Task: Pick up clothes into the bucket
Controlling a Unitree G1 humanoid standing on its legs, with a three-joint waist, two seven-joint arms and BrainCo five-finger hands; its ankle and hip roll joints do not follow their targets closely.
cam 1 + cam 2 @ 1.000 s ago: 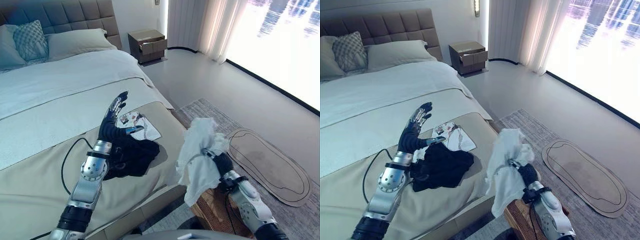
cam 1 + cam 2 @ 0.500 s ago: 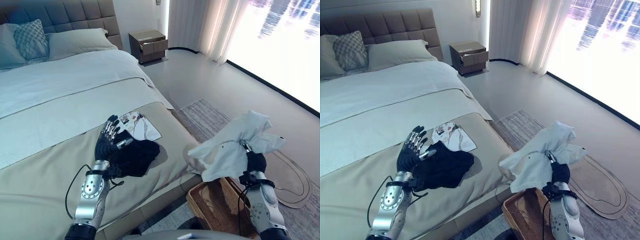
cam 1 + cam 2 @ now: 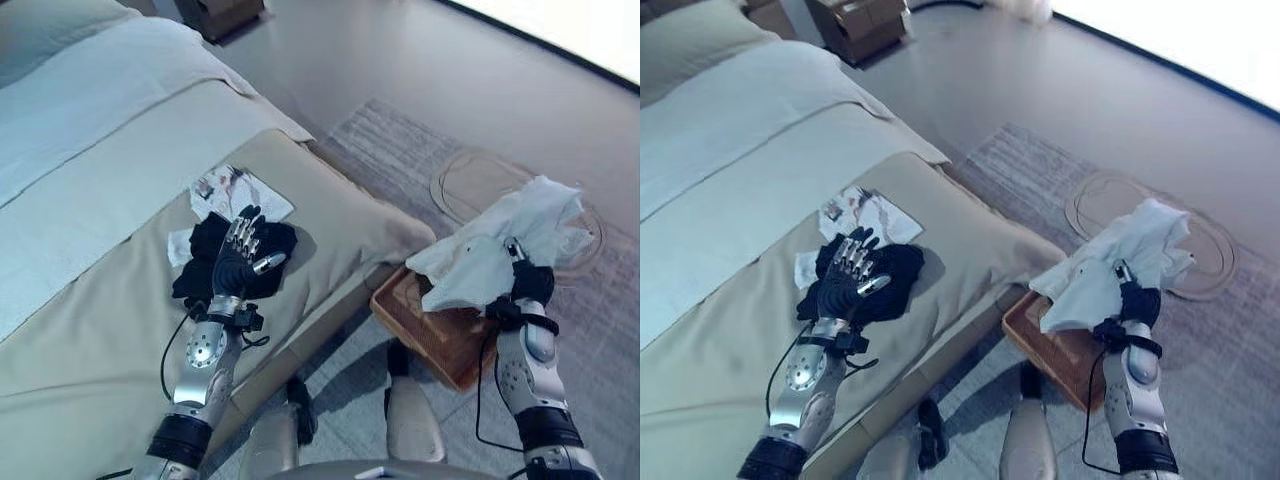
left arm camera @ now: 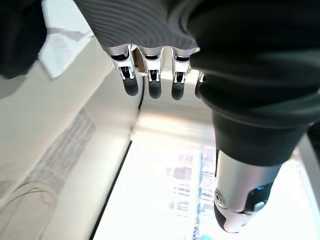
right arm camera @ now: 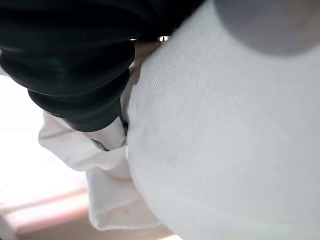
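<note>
My right hand (image 3: 527, 287) is shut on a white garment (image 3: 500, 250), which it holds bunched up in the air. The cloth hangs right above a brown wicker basket (image 3: 450, 347) on the floor beside the bed. In the right wrist view the white cloth (image 5: 225, 140) covers the fingers. On the bed my left hand (image 3: 238, 262) stands open and raised, its fingers (image 4: 152, 85) straight, just above a crumpled black garment (image 3: 203, 250). A white printed garment (image 3: 235, 190) lies flat next to the black one.
The bed (image 3: 100, 150) with beige cover and pale sheet takes up the left side. A grey rug (image 3: 400, 150) and an oval mat (image 3: 480, 180) lie on the floor past the basket. A wooden nightstand (image 3: 860, 20) stands at the far wall.
The camera has tipped down. My right hand has shifted the white garment sideways, still above the basket. My left hand dropped from a high reach to just over the black garment.
</note>
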